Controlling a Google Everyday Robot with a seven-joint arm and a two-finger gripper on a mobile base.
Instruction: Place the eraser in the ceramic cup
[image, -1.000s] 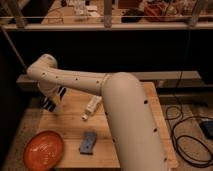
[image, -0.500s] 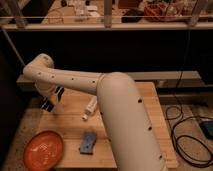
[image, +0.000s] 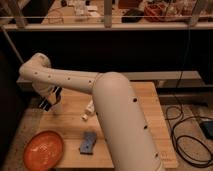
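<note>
A grey-blue rectangular block, probably the eraser (image: 88, 143), lies flat on the wooden table (image: 145, 107) near its front edge. An orange-red round ceramic dish (image: 44, 149) sits at the front left corner, about a hand's width left of the block; a pale cup-like vessel stands at the left rear, just by my gripper. My gripper (image: 50, 101) hangs over the table's left rear part, well behind the dish and apart from the block. It holds nothing that I can see. My thick white arm crosses the middle of the view and hides part of the table.
A small white object (image: 88, 112) lies on the table just left of my arm. A dark shelf unit with a rail (image: 105, 25) stands behind the table. Black cables (image: 187, 132) lie on the floor to the right.
The arm's bulk has shifted slightly to the left. The gripper stays at nearly the same spot over the left rear of the table. The objects have not moved.
</note>
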